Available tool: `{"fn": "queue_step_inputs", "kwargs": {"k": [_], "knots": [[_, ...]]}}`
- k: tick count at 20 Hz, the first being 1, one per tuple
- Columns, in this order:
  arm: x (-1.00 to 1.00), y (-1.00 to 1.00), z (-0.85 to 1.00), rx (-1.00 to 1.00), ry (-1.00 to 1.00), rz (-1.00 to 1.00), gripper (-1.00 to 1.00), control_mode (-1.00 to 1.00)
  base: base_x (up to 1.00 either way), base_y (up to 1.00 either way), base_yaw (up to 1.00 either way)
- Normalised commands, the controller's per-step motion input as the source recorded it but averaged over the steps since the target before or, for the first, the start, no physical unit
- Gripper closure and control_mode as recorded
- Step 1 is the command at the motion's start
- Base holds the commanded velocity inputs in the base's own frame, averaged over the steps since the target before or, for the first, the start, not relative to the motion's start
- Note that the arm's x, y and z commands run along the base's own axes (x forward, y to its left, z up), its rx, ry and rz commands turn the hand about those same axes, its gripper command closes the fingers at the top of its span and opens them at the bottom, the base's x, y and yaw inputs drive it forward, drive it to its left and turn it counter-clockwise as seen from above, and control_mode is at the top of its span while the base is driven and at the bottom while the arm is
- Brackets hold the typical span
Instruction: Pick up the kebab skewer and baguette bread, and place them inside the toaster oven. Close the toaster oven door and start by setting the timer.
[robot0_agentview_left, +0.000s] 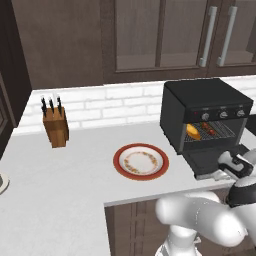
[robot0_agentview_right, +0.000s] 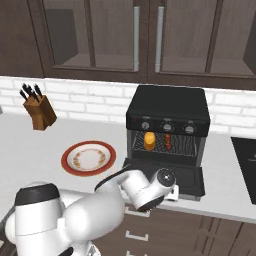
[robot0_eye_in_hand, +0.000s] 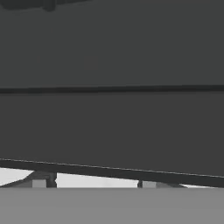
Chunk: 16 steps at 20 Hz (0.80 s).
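A black toaster oven (robot0_agentview_left: 205, 112) sits on the pale kitchen counter (robot0_agentview_left: 75, 170) against the white brick wall, its door (robot0_agentview_right: 187, 177) dropped open and lying flat toward the near edge. The white arm reaches low to the door's near edge, where the gripper (robot0_agentview_left: 222, 172) sits at the handle; whether its fingers are apart or clamped cannot be told. A red-rimmed plate (robot0_agentview_left: 141, 161) lies left of the oven, and a wooden knife block (robot0_agentview_left: 55, 127) stands farther left by the wall. On the wire rack inside, the baguette bread (robot0_agentview_right: 149, 140) rests left of the kebab skewer (robot0_agentview_right: 168, 141).
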Motion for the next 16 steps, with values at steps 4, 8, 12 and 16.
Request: {"fn": "queue_step_inputs", "kwargs": {"k": [4, 8, 12, 16], "knots": [[0.67, 0.16, 0.58, 0.0, -0.26, 0.0, -1.0, -1.0, 0.0, 0.0, 0.0], [0.51, 0.38, 0.53, 0.0, -0.34, -0.01, -1.0, -1.0, 0.0, 0.0, 0.0], [0.56, 0.51, 0.41, 0.0, -0.36, -0.02, -1.0, -1.0, 0.0, 0.0, 0.0], [0.61, 0.69, 0.22, 0.0, -0.36, -0.03, -1.0, -1.0, 0.0, 0.0, 0.0]]}}
